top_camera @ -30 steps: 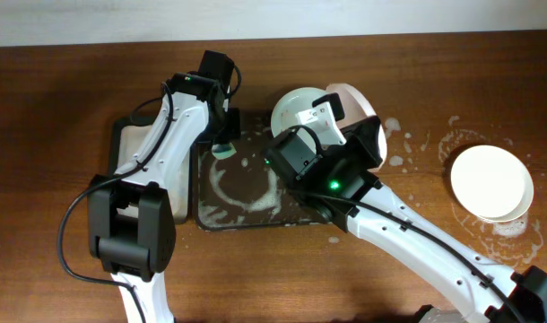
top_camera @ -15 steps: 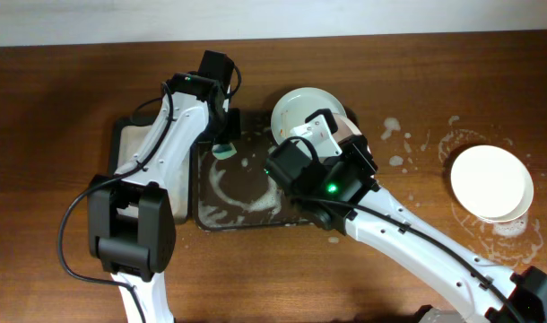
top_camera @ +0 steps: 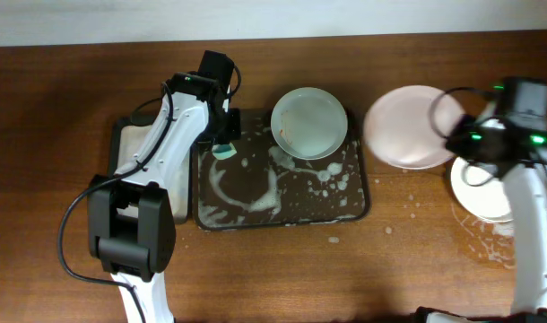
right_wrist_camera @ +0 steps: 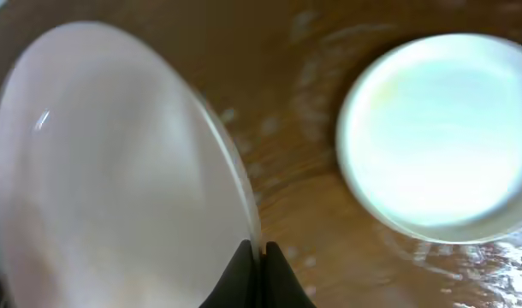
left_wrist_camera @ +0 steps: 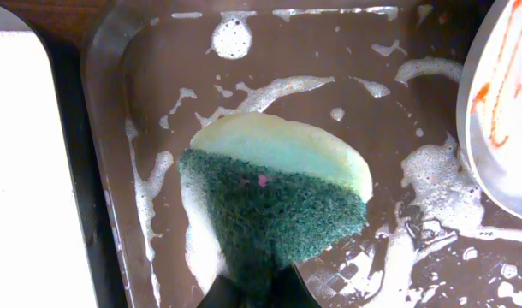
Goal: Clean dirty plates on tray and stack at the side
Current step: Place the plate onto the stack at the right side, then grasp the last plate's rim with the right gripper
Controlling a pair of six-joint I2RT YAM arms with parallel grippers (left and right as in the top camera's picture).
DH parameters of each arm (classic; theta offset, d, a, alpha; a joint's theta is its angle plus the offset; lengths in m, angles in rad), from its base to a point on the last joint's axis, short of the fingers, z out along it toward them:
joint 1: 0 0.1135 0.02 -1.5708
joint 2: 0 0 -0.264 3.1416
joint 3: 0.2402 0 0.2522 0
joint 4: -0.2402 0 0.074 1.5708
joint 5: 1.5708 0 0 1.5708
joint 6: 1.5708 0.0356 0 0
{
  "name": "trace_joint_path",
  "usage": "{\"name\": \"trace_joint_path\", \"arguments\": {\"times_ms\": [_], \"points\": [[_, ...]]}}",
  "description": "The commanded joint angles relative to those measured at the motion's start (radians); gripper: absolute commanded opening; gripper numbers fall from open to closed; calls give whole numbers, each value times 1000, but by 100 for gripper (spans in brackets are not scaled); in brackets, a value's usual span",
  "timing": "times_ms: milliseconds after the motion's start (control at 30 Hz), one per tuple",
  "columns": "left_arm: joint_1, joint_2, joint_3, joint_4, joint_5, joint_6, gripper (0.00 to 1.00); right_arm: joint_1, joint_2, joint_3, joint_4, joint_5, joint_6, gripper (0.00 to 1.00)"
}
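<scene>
The dark brown tray [top_camera: 345, 206] holds white suds. A pale blue-green plate [top_camera: 308, 123] with sauce smears leans on its far rim; its edge shows in the left wrist view [left_wrist_camera: 501, 111]. My left gripper [top_camera: 222, 146] is shut on a green-and-yellow sponge [left_wrist_camera: 278, 192] over the tray's left part [left_wrist_camera: 141, 111]. My right gripper [top_camera: 455, 136] is shut on the rim of a pale pink plate [top_camera: 410, 126], held in the air right of the tray; the right wrist view shows this plate [right_wrist_camera: 107, 171] blurred. A white plate [top_camera: 490, 184] lies on the table at the right [right_wrist_camera: 432, 128].
A smaller black tray with pale lining [top_camera: 130, 152] sits left of the brown tray, and it also shows in the left wrist view [left_wrist_camera: 21, 171]. Water drops and wet rings [top_camera: 475, 242] spot the table around the right plate.
My right arm has swung from over the tray far to the right, carrying the pale pink plate off the tray. The blue-green plate is now uncovered. The left arm has not moved.
</scene>
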Motion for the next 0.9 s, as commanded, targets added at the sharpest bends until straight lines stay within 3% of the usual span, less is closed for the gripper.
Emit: {"name": "trace_joint_path", "arguments": {"times_ms": [0,167,467,533,567,600,767,867], "points": [[0,5,-4,0,11,-10,1,-225,-14,3,7,-25,38,4],[0,5,-4,18,11,-10,1,-499,77,-2,9,75,62,4],[0,5,-4,29,11,-10,1,-542,368,-3,50,128,62,4],[0,5,-4,29,11,-10,1,-542,399,-3,51,114,62,15],[0,5,-4,30,11,-10,1,-542,415,-3,47,70,60,40],[0,5,-4,32,11,-10,1,-541,415,-3,43,35,57,49],[0,5,-4,33,11,-10,1,-518,368,6,16,-164,-53,54],[0,5,-4,41,11,-10,1,-351,292,65,2,-238,-203,54]]}}
